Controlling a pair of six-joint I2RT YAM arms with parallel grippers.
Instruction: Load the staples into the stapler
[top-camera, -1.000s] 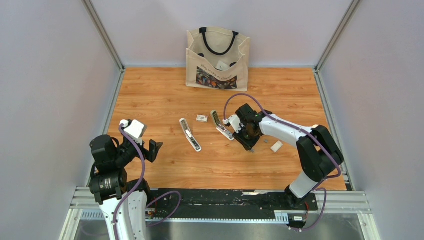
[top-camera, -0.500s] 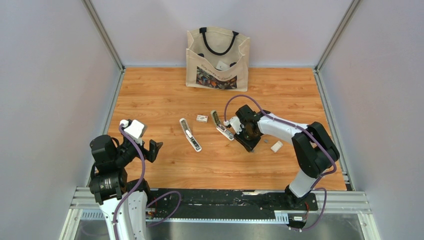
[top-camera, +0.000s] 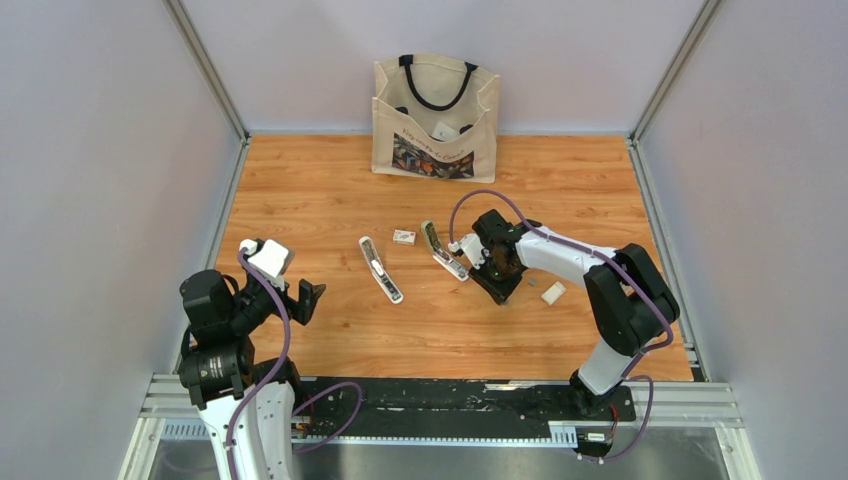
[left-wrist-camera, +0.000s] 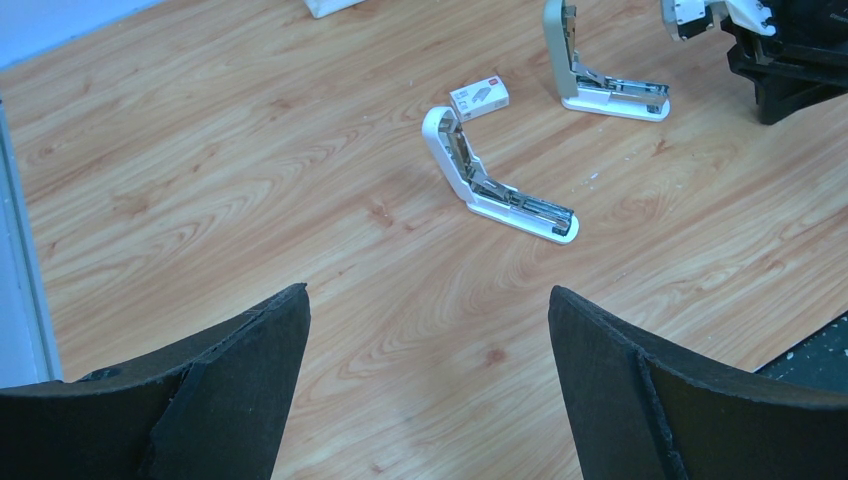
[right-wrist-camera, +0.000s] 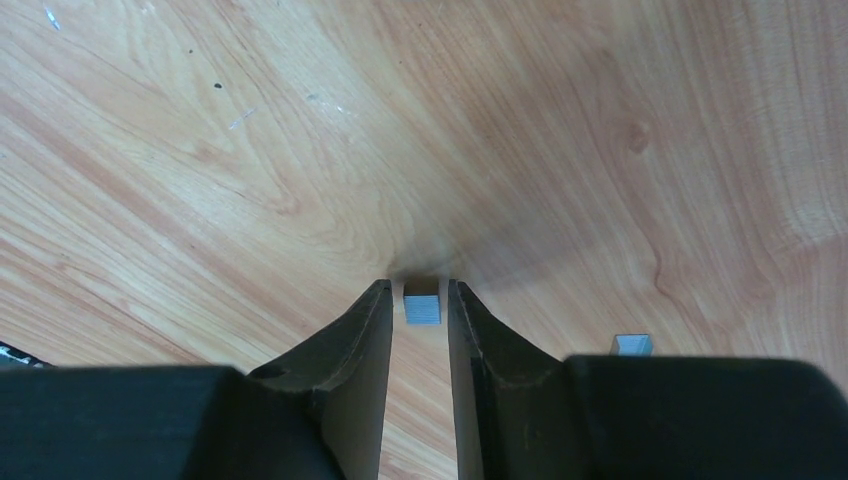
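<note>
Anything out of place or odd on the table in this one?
Mildly: the white stapler and the olive stapler both lie hinged open, and a spare staple strip lies loose beside the right gripper, whose jaws straddle the staples. Nothing spilled or damaged.

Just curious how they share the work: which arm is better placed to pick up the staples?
Right. The right hand has the staples between its fingertips, close to one open stapler. The left hand hovers open, far back from everything.
</note>
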